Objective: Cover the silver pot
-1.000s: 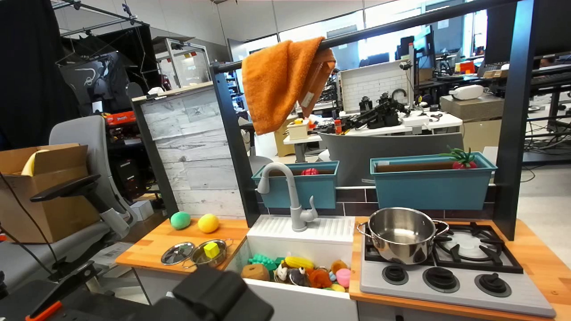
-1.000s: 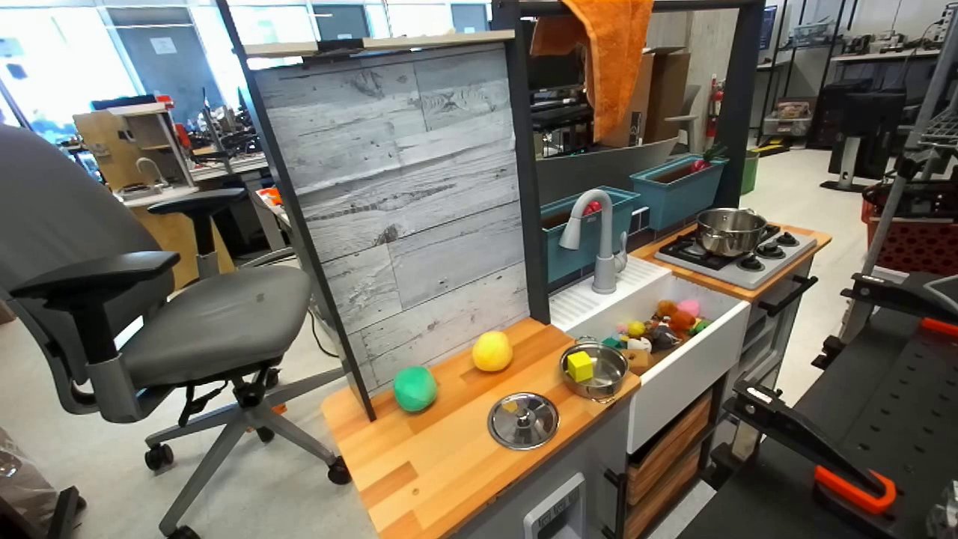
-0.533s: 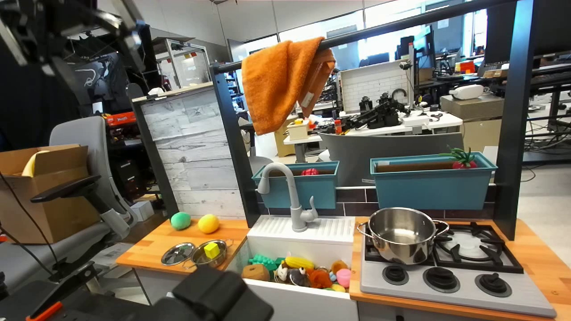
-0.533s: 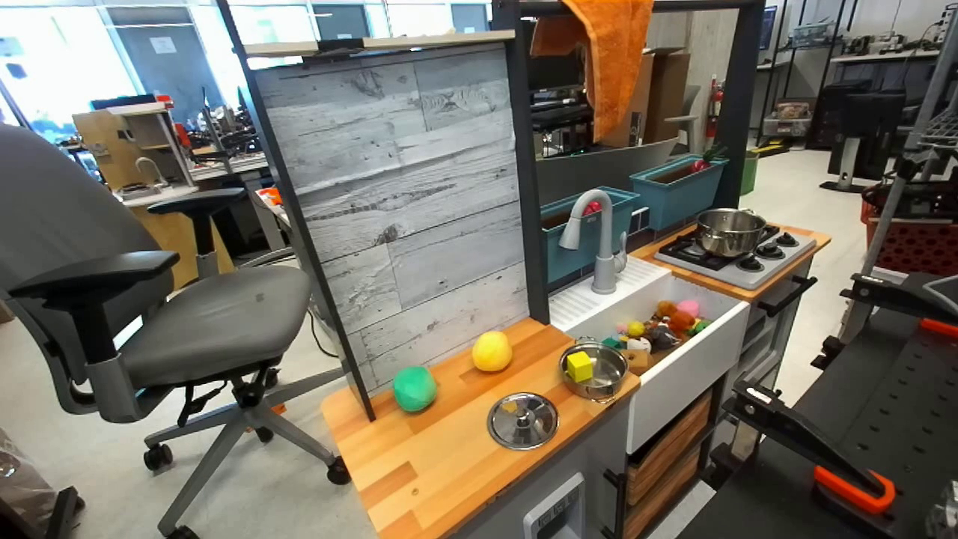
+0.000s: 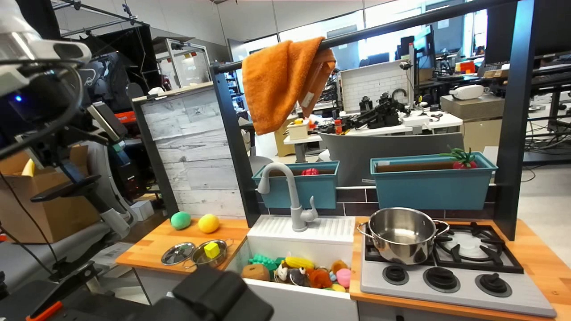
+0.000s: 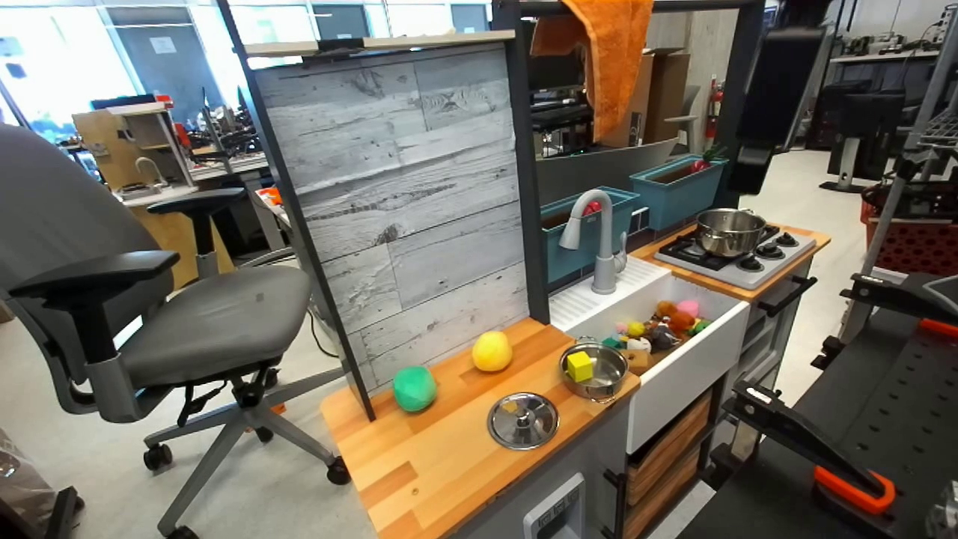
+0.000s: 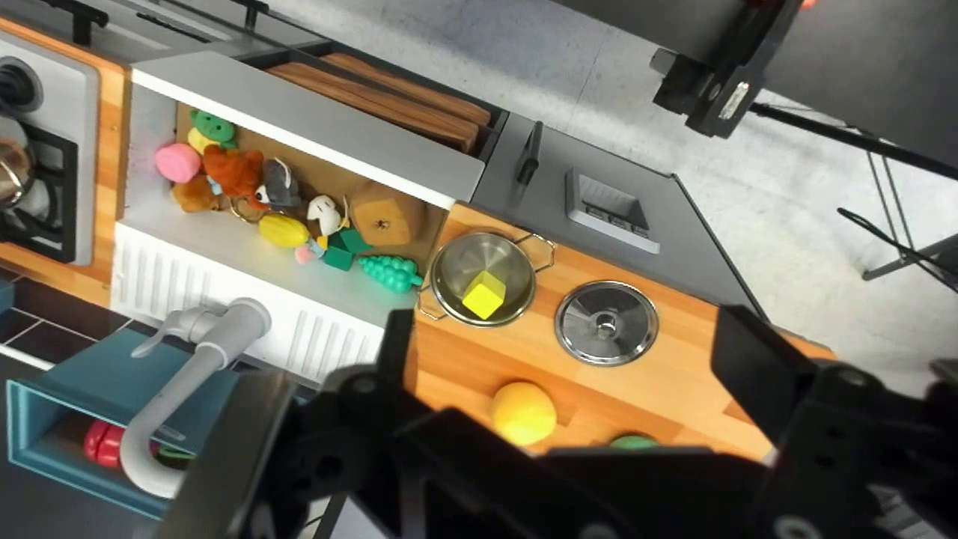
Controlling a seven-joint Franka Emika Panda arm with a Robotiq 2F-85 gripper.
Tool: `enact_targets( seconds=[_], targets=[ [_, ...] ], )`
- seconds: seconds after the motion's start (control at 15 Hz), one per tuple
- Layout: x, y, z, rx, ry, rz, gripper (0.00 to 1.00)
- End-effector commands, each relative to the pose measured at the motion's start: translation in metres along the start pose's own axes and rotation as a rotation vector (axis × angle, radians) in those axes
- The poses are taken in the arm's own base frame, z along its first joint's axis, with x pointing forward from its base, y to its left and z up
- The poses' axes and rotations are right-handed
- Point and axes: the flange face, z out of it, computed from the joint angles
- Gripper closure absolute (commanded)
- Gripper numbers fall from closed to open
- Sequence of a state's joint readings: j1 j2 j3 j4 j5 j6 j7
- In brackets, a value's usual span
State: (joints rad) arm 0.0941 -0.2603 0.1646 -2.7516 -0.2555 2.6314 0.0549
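Note:
A large silver pot (image 5: 401,252) stands uncovered on the stove; it shows in both exterior views (image 6: 730,243) and partly at the wrist view's left edge (image 7: 10,168). A smaller two-handled silver pot (image 7: 477,253) stands uncovered on the wooden counter with a yellow cube (image 7: 484,295) inside; it also shows in both exterior views (image 5: 217,262) (image 6: 603,385). A round silver lid with a knob (image 7: 607,323) lies flat beside the small pot (image 6: 523,421). My gripper (image 7: 563,329) is open and empty, high above the counter; its fingers frame the lid in the wrist view. It also shows in an exterior view (image 5: 96,162).
A yellow ball (image 6: 492,351) and a green ball (image 6: 415,388) sit at the counter's back. The white sink (image 7: 284,299) holds several toys, with a grey faucet (image 5: 292,196) behind. Teal bins (image 5: 432,185) hang above. A panel wall (image 6: 412,187) borders the counter.
The arm was out of view one second ago. It then came in at the top left of an exterior view and has moved lower. It now also shows at the top right of an exterior view.

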Motion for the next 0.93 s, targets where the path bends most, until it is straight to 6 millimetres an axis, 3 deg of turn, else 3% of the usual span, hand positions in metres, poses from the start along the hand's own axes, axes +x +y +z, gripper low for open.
enact_targets(
  seconds=[0.0, 0.13, 0.33, 0.6, 0.87],
  targets=[
    [0.04, 0.008, 0.052, -0.027, 0.012, 0.047, 0.0],
    [0.056, 0.021, 0.076, -0.078, -0.013, 0.047, 0.0],
    [0.077, 0.027, 0.13, -0.103, -0.047, 0.014, 0.0],
    [0.102, 0.005, 0.207, -0.057, -0.108, -0.062, 0.0],
    [0.134, -0.024, 0.262, -0.026, -0.147, -0.116, 0.0]
  ],
)
